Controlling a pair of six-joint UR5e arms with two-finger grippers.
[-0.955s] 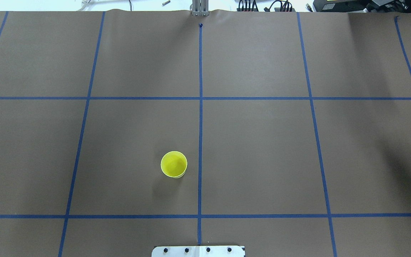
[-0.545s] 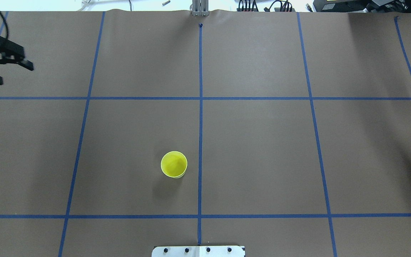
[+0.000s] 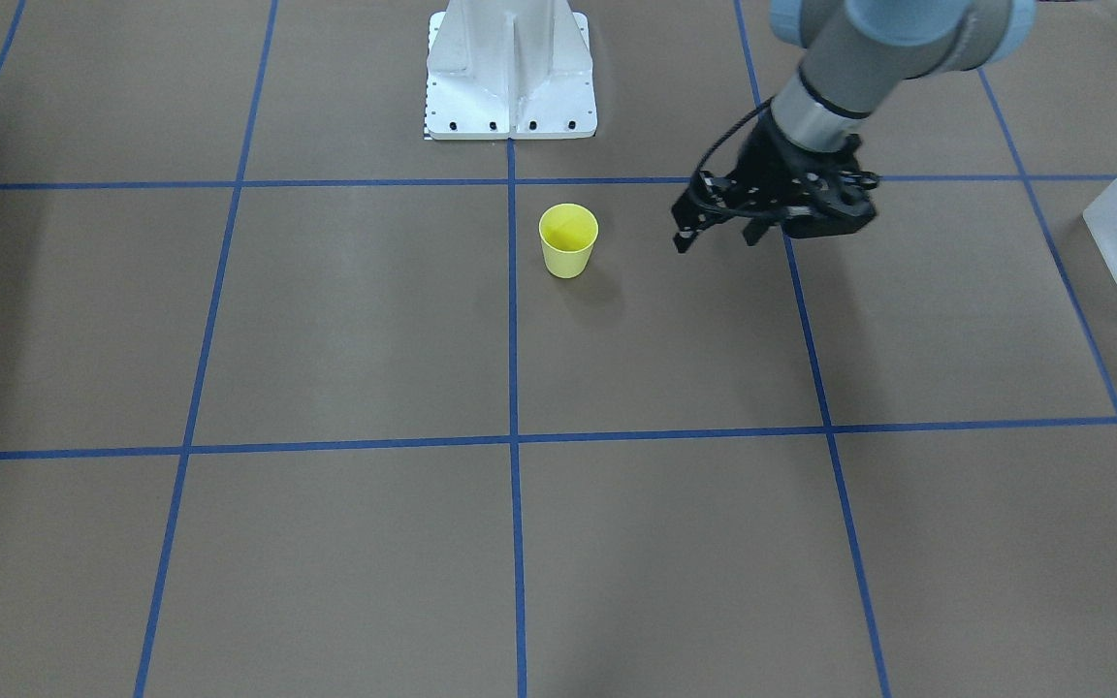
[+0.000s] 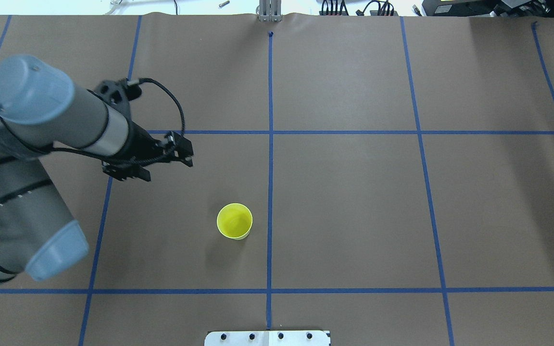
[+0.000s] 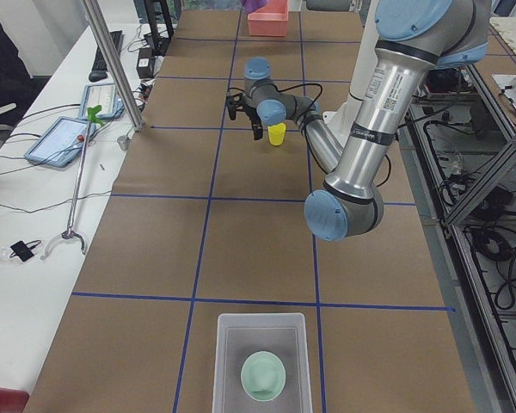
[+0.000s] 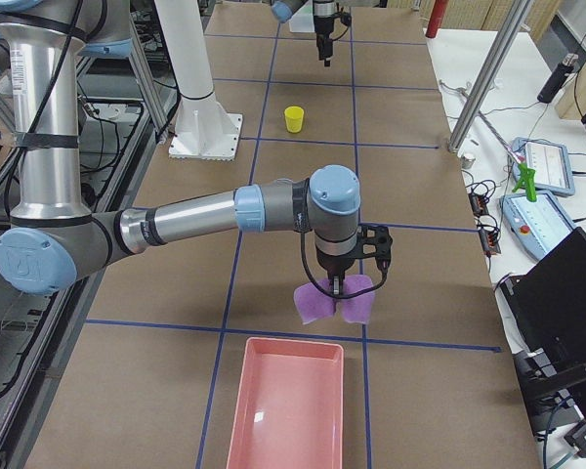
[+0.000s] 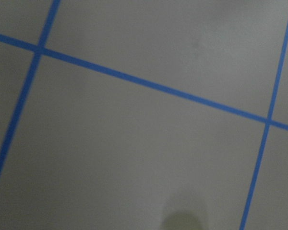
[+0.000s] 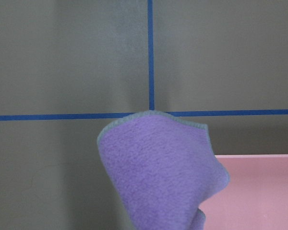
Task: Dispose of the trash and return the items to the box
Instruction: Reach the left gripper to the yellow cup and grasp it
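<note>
The mint bowl (image 5: 263, 376) lies inside the frosted box (image 5: 260, 318) at the bottom of the left-side view. The yellow cup (image 4: 234, 221), upright near the overhead view's centre, therefore looks like the left gripper (image 4: 161, 163)'s target. Its fingers are spread wide, up-left of the cup and apart from it. Next it must close in, then straddle the cup's wall. A purple cloth (image 6: 327, 305) hangs under the right gripper (image 6: 348, 281), just above the pink tray (image 6: 283, 410) in frame; its fingers are closed on the cloth.
</note>
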